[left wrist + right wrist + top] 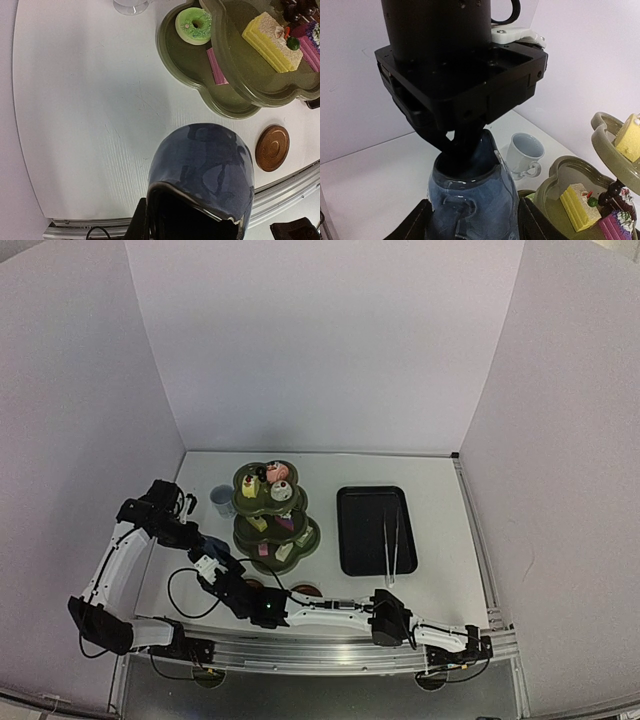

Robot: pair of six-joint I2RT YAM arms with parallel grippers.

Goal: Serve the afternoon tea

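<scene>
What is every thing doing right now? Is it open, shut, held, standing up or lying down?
blue jug, upright, held at its rim
left pincer, shut on the blue jug
right pincer, fingers either side of the blue jug, grip unclear
white cup, upright, looks empty
stand, upright, tiers loaded
pastries, sitting on the stand
black tray, lying flat
tongs, lying in the black tray

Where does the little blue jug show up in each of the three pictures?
Top view: blue jug, lower left, beside the green stand.
Left wrist view: bottom centre, large.
Right wrist view: bottom centre, left of the stand.
Shared landmark: the white cup, beyond the jug in all three.
</scene>
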